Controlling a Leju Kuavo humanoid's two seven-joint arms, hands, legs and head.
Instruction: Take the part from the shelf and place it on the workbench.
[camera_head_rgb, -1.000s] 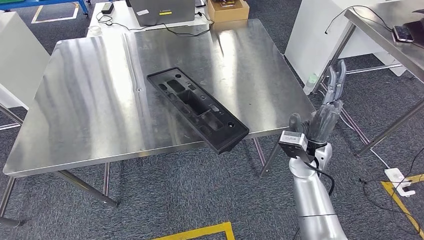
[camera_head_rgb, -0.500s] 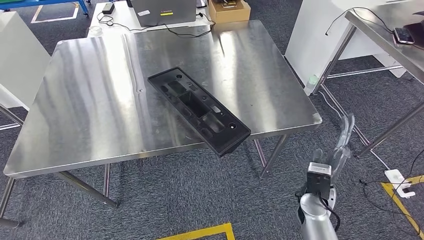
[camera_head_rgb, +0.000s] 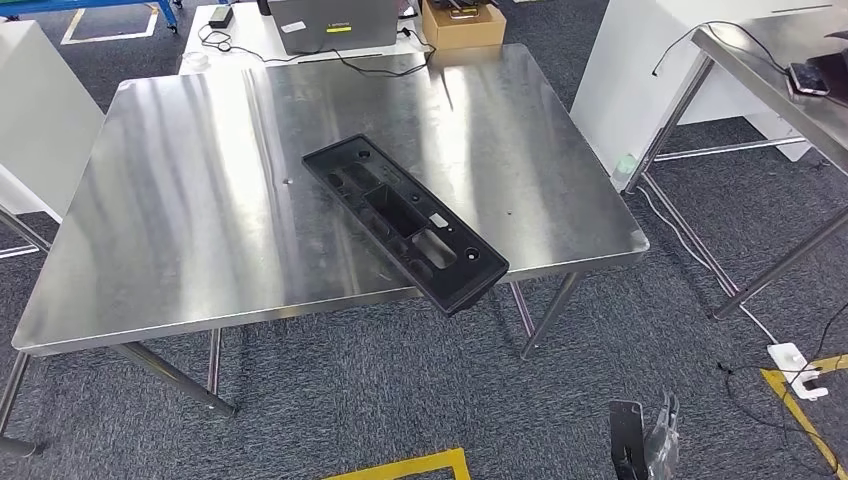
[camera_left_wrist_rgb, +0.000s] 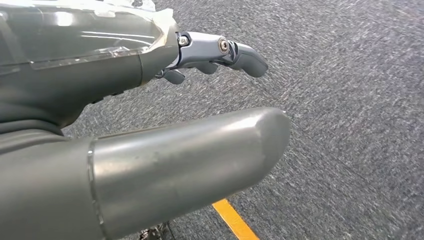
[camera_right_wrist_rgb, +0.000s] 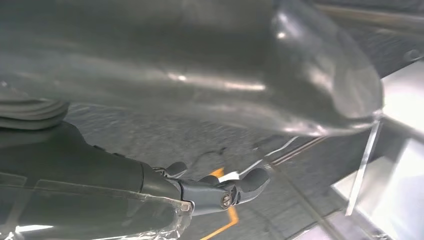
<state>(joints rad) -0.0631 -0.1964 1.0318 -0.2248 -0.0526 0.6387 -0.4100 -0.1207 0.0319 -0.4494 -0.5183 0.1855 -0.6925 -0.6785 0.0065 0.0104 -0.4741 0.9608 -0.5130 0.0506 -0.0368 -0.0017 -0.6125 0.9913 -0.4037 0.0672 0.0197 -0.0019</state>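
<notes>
On the left I have my left hand (camera_left_wrist_rgb: 165, 125) hanging over grey carpet, in the left wrist view: thumb and fingers apart, nothing between them, a yellow floor stripe (camera_left_wrist_rgb: 232, 220) beneath it. Nothing there has any bearing on the job.

Moving to the middle, the steel desk (camera_head_rgb: 180, 200) carries the black part (camera_head_rgb: 405, 220), a long moulded panel lying flat and slantwise. Its near end juts out past the desk's front edge, over the carpet. Against the head pictures of the last second it sits just as it did; the small drift across the picture I put down to the camera moving, not the part.

On the right is the real change. My right hand (camera_head_rgb: 655, 445) was raised beside the desk's near right corner a second ago; half a second ago it was lower; now only its fingertips and the wrist camera show at the bottom of the head view. The right wrist view shows thumb and fingers apart with nothing held.

I judge the placing done and the arm retiring to its side. My one worry is that overhanging end, which a knock might tip.
</notes>
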